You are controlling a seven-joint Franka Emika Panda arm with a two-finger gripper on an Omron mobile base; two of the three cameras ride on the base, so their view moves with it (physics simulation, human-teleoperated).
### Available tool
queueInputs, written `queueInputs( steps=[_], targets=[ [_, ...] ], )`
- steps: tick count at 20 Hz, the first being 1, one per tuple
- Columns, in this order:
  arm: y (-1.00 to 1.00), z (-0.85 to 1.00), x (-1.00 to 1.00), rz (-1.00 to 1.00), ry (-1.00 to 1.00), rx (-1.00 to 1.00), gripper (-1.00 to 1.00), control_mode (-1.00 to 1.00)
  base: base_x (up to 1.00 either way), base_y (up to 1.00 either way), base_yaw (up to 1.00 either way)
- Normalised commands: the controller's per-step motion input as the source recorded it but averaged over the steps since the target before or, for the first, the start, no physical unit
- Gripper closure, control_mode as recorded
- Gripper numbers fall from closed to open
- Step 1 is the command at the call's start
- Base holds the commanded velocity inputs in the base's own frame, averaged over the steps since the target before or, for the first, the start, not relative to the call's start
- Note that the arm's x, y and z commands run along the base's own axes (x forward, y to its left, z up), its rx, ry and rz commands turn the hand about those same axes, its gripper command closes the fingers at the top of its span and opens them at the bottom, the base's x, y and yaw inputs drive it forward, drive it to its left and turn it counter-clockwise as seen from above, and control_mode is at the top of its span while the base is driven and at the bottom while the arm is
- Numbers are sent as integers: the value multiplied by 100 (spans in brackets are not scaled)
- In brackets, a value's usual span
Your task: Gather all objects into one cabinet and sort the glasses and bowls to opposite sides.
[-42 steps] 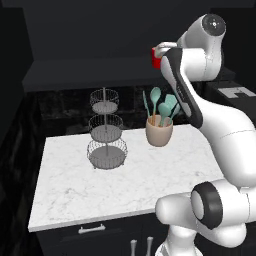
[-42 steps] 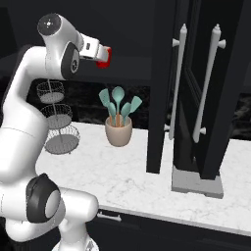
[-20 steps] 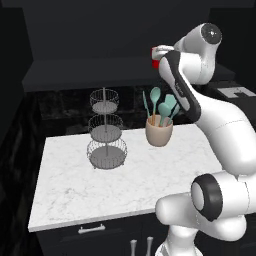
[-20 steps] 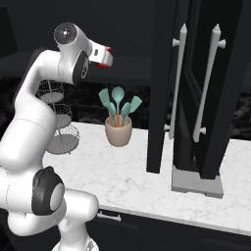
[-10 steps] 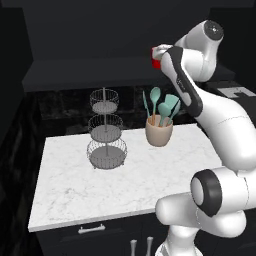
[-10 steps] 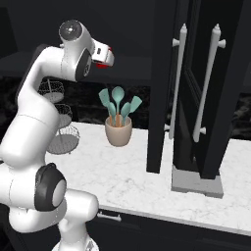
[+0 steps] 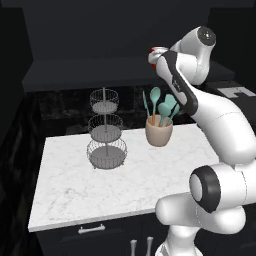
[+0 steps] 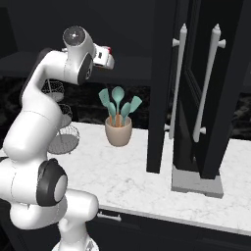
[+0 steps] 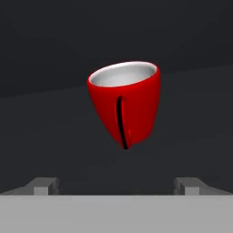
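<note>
Gripper (image 9: 118, 184) of the white arm is raised high at the level of the black upper wall cabinet (image 8: 215, 83), its jaws spread wide with nothing between them; in the hand view the two small light grey finger tips (image 9: 44, 185) stand far apart at the bottom, and the small glossy red cup (image 9: 125, 102) with a pale inside sits ahead of them, tilted, its rim up, clear of both tips, against a dark surface; whether the cup rests on a shelf I cannot tell. In the left base view the red cup (image 7: 157, 52) shows as a small red patch just beside the white hand, above the back of the counter; in the right base view only a red sliver (image 8: 107, 49) peeks past the hand. On the white marble counter (image 7: 75, 190) stand a grey three-tier wire basket stand (image 7: 105, 132) and, well to its right, a beige pot of teal utensils (image 7: 159, 125); the cabinet's tall dark doors carry long vertical silver bar handles (image 8: 208, 83) and stand to the right of the pot.
</note>
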Motion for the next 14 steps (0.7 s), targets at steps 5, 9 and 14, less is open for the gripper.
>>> queueInputs(
  steps=[5, 9, 14],
  targets=[
    [0, 13, 0, 1, 0, 0, -100, -100, 0, 0, 0],
    [0, 0, 1, 0, 0, 0, -100, -100, 0, 0, 0],
    [0, 0, 10, 0, 0, 0, -100, -100, 0, 0, 0]
  ],
)
